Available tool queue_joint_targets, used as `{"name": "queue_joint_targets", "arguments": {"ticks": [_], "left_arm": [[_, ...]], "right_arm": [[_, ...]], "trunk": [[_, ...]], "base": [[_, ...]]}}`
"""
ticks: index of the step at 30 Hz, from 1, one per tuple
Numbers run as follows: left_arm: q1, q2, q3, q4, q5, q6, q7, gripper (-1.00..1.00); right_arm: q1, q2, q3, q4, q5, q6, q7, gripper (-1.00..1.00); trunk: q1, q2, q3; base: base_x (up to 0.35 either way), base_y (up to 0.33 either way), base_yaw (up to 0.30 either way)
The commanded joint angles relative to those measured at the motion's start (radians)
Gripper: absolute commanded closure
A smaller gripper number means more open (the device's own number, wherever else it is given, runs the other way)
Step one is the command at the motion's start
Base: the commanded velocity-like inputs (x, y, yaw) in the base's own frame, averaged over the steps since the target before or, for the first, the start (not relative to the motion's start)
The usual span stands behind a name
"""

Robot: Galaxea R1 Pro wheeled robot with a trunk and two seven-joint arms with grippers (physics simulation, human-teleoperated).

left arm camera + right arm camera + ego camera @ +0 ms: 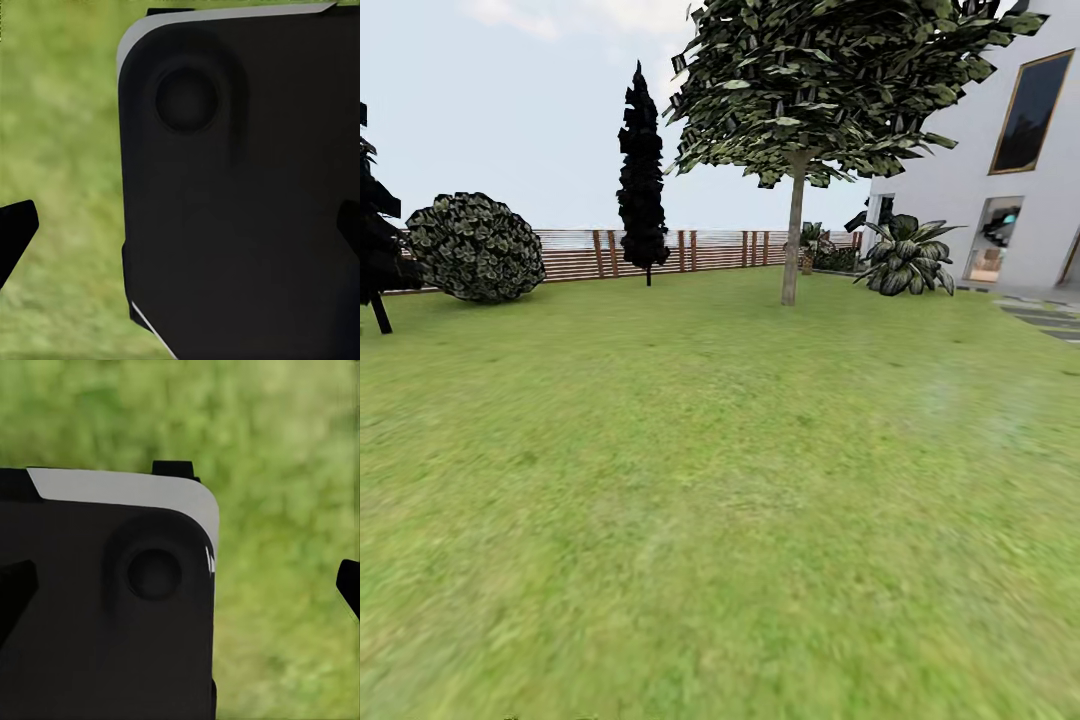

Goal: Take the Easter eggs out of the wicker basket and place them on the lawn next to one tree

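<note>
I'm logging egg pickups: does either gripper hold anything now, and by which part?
Nothing is held: the left gripper and right gripper have their fingertips wide apart over the lawn, no egg between them.

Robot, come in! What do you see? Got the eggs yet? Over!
Left gripper open, empty. Right gripper open, empty. Tree ahead across the lawn. Path to it open. Over.

Left gripper [180,236]: hanging with both dark fingertips [16,225] showing wide apart, jaws spread.
Right gripper [180,589]: likewise hanging spread, one fingertip [15,585] at each edge.
Robot body [240,187]: a dark panel sitting between the fingers.
</note>
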Motion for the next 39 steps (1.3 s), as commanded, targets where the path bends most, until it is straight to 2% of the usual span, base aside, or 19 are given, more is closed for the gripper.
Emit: {"name": "queue_joint_targets", "arguments": {"ticks": [1, 39], "left_arm": [[0.001, 0.000, 0.000, -0.002, 0.000, -0.001, -0.001, -1.00], [0.000, 0.004, 0.000, -0.003, 0.000, -0.001, 0.000, -1.00]], "right_arm": [[-0.001, 0.000, 0.001, 0.001, 0.001, -0.004, 0.000, -1.00], [-0.001, 0.003, 0.003, 0.004, 0.004, -0.004, 0.000, -1.00]], "trunk": [[0.000, 0.000, -0.001], [0.000, 0.000, -0.001]], "base": [[0.000, 0.000, 0.172], [0.000, 0.000, 0.282]]}}
